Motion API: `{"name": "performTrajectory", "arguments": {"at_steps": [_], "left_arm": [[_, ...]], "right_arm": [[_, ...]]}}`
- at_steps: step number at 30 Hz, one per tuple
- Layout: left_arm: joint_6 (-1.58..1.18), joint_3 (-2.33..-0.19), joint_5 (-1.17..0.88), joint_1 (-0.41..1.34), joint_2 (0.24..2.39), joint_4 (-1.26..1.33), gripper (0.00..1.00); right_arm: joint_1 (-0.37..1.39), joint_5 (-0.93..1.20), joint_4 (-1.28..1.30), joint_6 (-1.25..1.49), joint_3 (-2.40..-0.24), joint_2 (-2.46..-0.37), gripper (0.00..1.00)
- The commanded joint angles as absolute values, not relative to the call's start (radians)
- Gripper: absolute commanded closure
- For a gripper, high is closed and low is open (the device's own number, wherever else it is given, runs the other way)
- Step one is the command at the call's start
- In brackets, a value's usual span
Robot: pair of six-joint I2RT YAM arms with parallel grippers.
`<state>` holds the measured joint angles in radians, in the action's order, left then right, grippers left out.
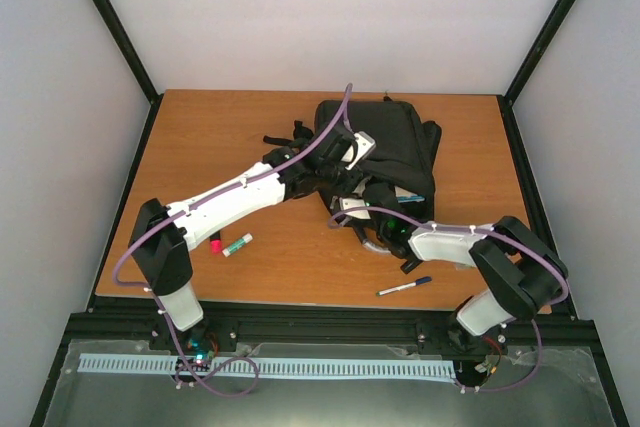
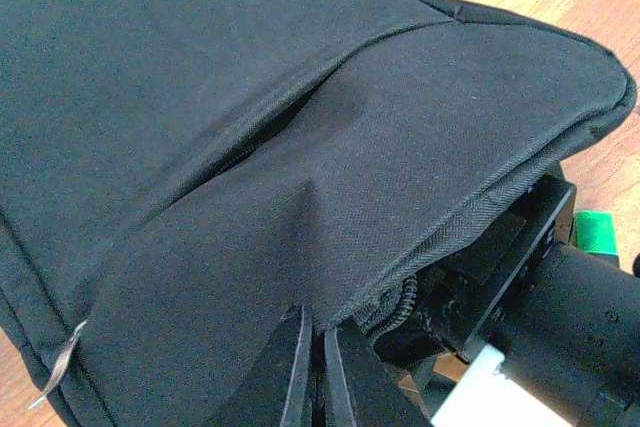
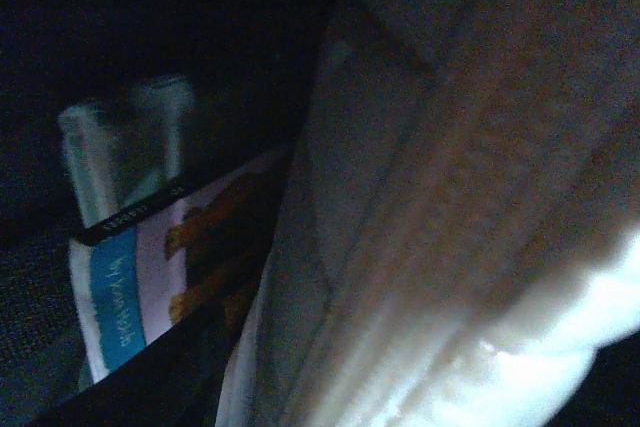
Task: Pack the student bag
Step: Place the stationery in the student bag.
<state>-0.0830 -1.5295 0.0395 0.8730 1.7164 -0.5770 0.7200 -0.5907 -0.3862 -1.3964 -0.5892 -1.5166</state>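
The student bag (image 1: 385, 142) is a large black backpack lying at the far middle-right of the table. My left gripper (image 1: 335, 175) is shut on the edge of its black fabric flap (image 2: 330, 197) and holds the flap lifted; its fingertips (image 2: 300, 357) pinch the cloth. My right gripper (image 1: 372, 209) reaches into the bag's opening from the near side. In the right wrist view a cream pencil pouch (image 3: 450, 247) fills the space at the jaws, which are partly open. Beside it, inside the dark bag, lies a book with a blue stripe (image 3: 115, 312).
On the table near the left arm lie a pink stick (image 1: 214, 243) and a white-and-green stick (image 1: 237, 244). A blue-capped pen (image 1: 404, 287) lies near the front edge. The bag's straps (image 1: 285, 137) trail to its left.
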Motion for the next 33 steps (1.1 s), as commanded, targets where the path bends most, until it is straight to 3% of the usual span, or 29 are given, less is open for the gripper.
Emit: {"name": "performTrajectory", "arguments": {"at_steps": [1,7,12,19,25,31,33], "left_arm": [[-0.078,-1.538,0.005,0.879,1.642,-0.509,0.99],[-0.069,-1.511,0.019,0.878,1.615,-0.505,0.99],[-0.065,-1.503,0.021,0.879,1.617,-0.496,0.99],[-0.063,-1.491,0.028,0.879,1.616,-0.495,0.99],[-0.062,-1.486,0.038,0.878,1.614,-0.498,0.99],[-0.061,-1.484,0.037,0.879,1.61,-0.499,0.99],[-0.061,-1.485,0.034,0.879,1.612,-0.5,0.99]], "right_arm": [[0.733,-0.542,-0.295,-1.293,-0.629,-1.487,0.4],[0.733,-0.374,0.074,-1.052,-0.668,-1.288,0.1],[0.734,-0.265,0.284,-0.937,-0.729,-1.179,0.1],[0.733,-0.251,0.336,-0.902,-0.66,-1.095,0.08],[0.733,-0.239,0.33,-0.902,-0.612,-1.053,0.31],[0.732,-0.284,0.245,-0.954,-0.563,-1.079,0.74],[0.728,-0.302,0.203,-0.963,-0.556,-1.11,0.8]]}}
